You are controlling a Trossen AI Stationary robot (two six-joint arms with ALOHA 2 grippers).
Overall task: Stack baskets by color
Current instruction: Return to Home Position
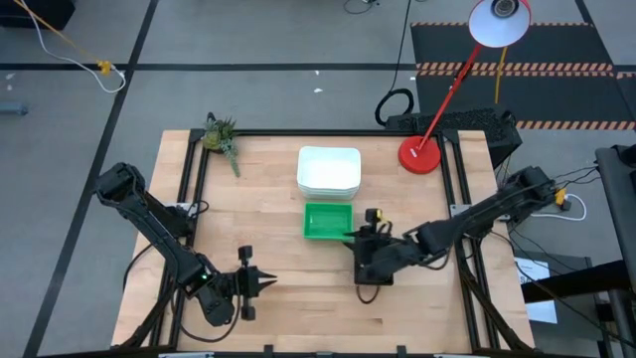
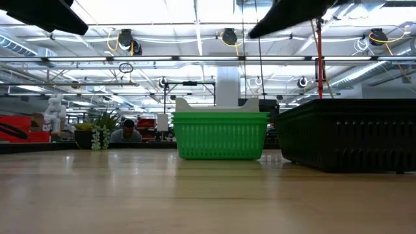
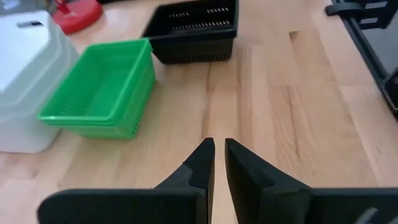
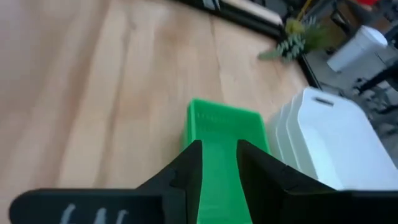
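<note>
Hovering near the desk's (image 1: 268,199) front edge, the left claw (image 1: 263,283) is barely open and empty. The right claw (image 4: 219,146), slightly parted on nothing, hangs over the right end of the green stack (image 1: 326,221), which lies crosswise. The black stack (image 3: 193,31) is just beside it and the white stack (image 1: 329,169) behind. Each stack holds one colour only.

Green basket (image 2: 221,135) sat mid-table on the wood table (image 2: 162,195), white basket (image 2: 194,106) poking up just behind it. Black basket (image 2: 351,133) nearer, on the right, apart from green. Plant (image 2: 101,132) and a person (image 2: 127,133) far left; red lamp pole (image 2: 319,62) far right
</note>
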